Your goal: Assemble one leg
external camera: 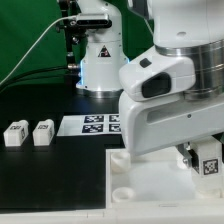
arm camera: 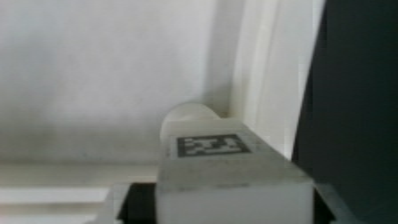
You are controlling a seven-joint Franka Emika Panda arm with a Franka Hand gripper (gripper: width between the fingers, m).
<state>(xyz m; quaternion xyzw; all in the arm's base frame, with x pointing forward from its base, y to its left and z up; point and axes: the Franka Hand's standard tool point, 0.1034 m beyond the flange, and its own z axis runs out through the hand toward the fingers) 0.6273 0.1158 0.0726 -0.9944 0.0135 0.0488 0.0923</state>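
Note:
My gripper [external camera: 197, 157] is shut on a leg [external camera: 209, 164], a small white block with a black-and-white tag. It holds the leg over the near right part of the large white square board [external camera: 125, 180]. In the wrist view the leg [arm camera: 217, 160] sits between the dark fingers [arm camera: 143, 203], tag facing the camera, close above the board [arm camera: 89, 90] near its edge. Whether the leg touches the board I cannot tell. Two more legs [external camera: 15, 133] [external camera: 42, 132] lie side by side on the black table at the exterior view's left.
The marker board [external camera: 92, 124] lies flat behind the white board, in the middle of the table. The arm's base [external camera: 100, 60] stands at the back. The arm's bulk hides much of the exterior view's right. Black table [arm camera: 365, 90] shows beside the board's edge.

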